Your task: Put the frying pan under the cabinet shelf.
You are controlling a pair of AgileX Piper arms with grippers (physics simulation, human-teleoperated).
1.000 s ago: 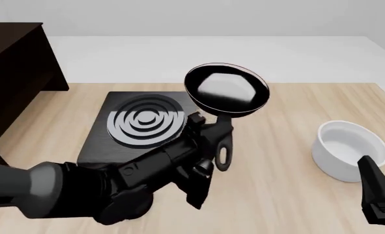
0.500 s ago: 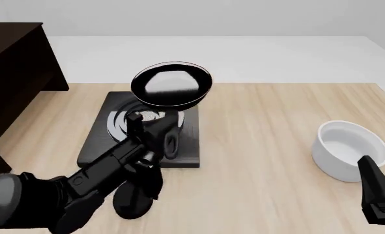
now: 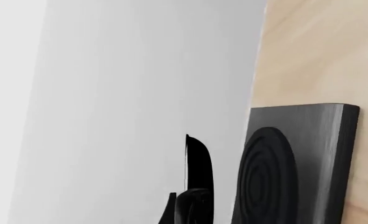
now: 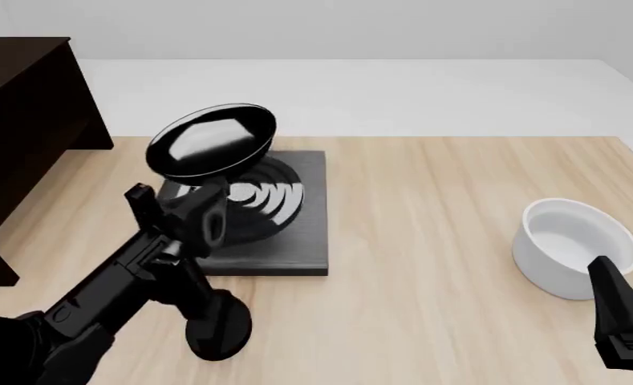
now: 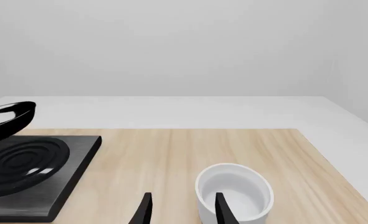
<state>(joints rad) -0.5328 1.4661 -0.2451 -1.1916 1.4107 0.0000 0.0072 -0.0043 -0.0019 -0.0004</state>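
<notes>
The frying pan (image 4: pixel 211 140), black with a glossy inside, is held in the air above the stove plate's far left part, tilted. My left gripper (image 4: pixel 179 210) is shut on its thin handle. In the left wrist view only the pan's dark edge (image 3: pixel 197 161) shows. The pan also shows in the right wrist view (image 5: pixel 8 119). The dark brown cabinet (image 4: pixel 22 132) stands at the far left, to the left of the pan. My right gripper (image 5: pixel 182 211) is open and empty, near the white bowl at the front right (image 4: pixel 619 317).
A flat black stove plate (image 4: pixel 284 241) with grey rings lies under the pan; it also shows in both wrist views (image 3: pixel 308 154) (image 5: pixel 34 172). A white round bowl (image 4: pixel 573 245) (image 5: pixel 235 190) stands at the right. A small black knob-shaped object (image 4: pixel 217 329) sits in front of the stove.
My left arm has carried the pan leftward, from right of the stove plate to above its left part, closer to the cabinet. The right arm has not moved.
</notes>
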